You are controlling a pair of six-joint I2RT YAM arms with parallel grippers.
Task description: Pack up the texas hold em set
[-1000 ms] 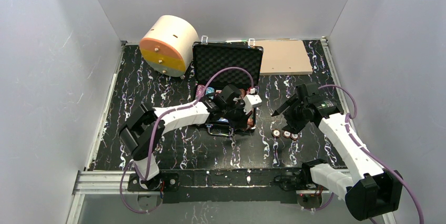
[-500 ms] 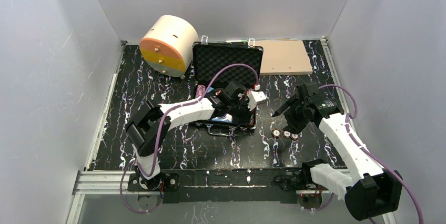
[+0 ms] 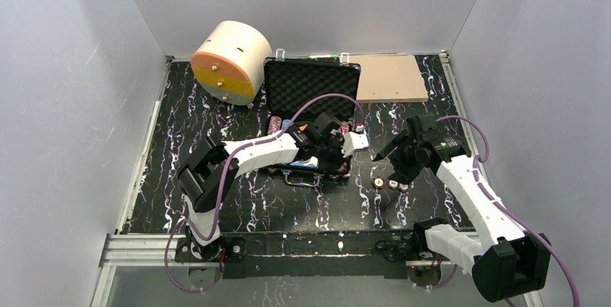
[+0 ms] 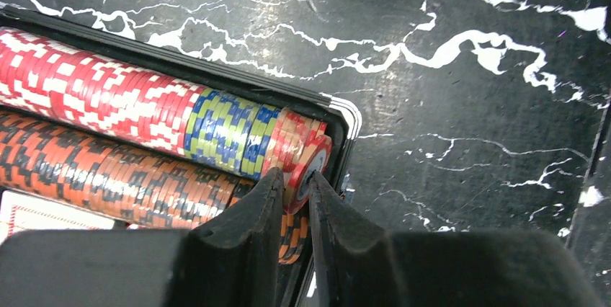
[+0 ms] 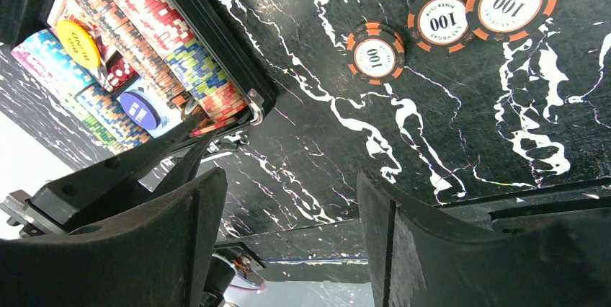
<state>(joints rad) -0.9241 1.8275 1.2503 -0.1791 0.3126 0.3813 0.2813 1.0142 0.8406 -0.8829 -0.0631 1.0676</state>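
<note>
Left gripper (image 4: pixel 294 193) sits narrow around the end chip (image 4: pixel 310 168), slotting it in at the right end of a row in the open briefcase (image 3: pixel 311 80) mid-table. Can't tell if it's gripping. Right gripper (image 5: pixel 288 199) hangs wide, empty. Next up, I'd guess: grab the three loose chips (image 5: pixel 440 21) just right of the case.

Plain pale grey walls (image 3: pixel 65 105) enclose three sides of a black, white-veined desk (image 3: pixel 180 112), aluminium rail (image 3: pixel 137 247) along near edge, light soft and even.
</note>
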